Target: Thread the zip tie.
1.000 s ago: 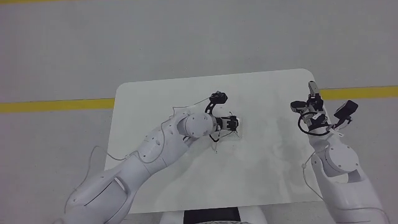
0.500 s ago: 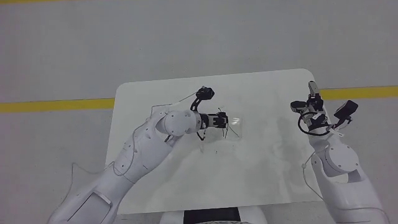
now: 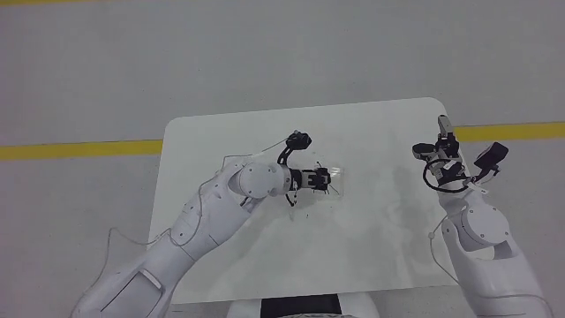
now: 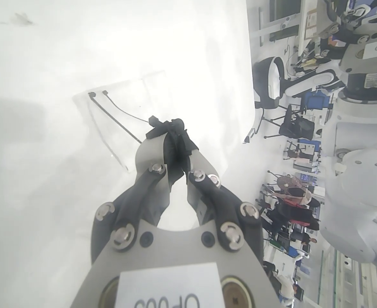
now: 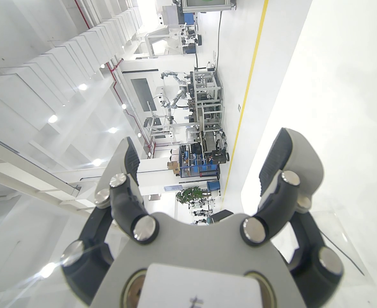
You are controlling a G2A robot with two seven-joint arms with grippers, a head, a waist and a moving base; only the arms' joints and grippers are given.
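1. One white table (image 3: 380,238) with rounded corners carries the work.
2. One clear tray (image 4: 143,86) lies flat near the middle of the table.
3. Two black zip ties lie in the tray, side by side, with their heads close together.
4. The first zip tie (image 4: 114,117) runs straight and passes behind a finger of the left gripper.
5. The second zip tie (image 4: 124,112) curves, and its tail ends at the gripper's tips.
6. The left gripper (image 4: 172,129) sits over the tray with its jaws pressed together. Whether they pinch the second tie's tail cannot be told.
7. The right gripper (image 5: 204,161) is held by the table's right edge, near the far right corner, well apart from the tray. Its jaws are spread wide and hold nothing.
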